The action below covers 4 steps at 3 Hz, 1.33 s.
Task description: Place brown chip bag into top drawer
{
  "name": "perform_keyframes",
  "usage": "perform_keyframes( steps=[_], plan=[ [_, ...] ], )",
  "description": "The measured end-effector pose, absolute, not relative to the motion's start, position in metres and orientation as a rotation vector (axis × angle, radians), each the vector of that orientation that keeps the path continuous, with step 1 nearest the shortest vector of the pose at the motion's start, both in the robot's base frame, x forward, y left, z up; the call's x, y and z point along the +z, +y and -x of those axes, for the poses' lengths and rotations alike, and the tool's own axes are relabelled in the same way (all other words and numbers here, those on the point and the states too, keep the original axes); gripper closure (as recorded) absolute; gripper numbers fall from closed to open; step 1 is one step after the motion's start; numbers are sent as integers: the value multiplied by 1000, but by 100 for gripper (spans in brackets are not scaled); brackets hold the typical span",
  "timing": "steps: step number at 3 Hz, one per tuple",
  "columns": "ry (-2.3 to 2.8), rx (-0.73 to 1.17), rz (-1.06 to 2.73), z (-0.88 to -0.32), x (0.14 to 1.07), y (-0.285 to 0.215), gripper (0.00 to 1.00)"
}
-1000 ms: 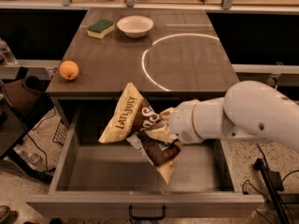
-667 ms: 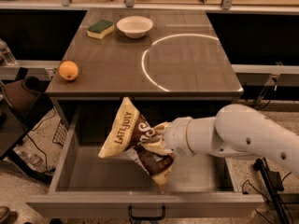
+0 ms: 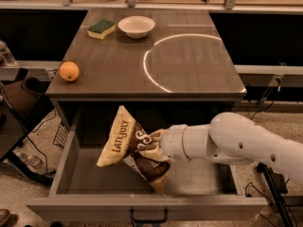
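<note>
The brown chip bag (image 3: 127,144), dark brown in the middle with cream-yellow ends and "LATE JULY" on its side, stands tilted inside the open top drawer (image 3: 66,171). Its lower end rests near the drawer floor close to the front panel. My gripper (image 3: 155,146) reaches in from the right on a white arm and is starting to open at the bag's middle. The fingers show against the bag. The drawer's small dark pull handle (image 3: 148,217) shows on the front panel.
On the table top (image 3: 189,74) above the drawer lie an orange (image 3: 69,71) at the left edge, a green-yellow sponge (image 3: 101,29) and a white bowl (image 3: 136,26) at the back. A white circle is marked on the table top. Cables and a stand are on the floor at right.
My arm has lowered and moved left, carrying the bag down into the drawer. The bag's lower end now sits near the drawer floor.
</note>
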<state>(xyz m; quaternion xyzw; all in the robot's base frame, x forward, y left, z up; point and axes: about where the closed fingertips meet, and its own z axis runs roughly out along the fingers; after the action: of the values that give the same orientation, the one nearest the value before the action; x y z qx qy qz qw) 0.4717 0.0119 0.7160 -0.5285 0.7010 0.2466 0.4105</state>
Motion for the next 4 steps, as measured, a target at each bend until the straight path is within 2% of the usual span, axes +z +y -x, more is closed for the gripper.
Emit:
perform_keyframes(
  steps=[3,4],
  plan=[
    [1759,623,1341,-470,717,16,14],
    [1757,624,1344,-470,717,18,0]
  ],
)
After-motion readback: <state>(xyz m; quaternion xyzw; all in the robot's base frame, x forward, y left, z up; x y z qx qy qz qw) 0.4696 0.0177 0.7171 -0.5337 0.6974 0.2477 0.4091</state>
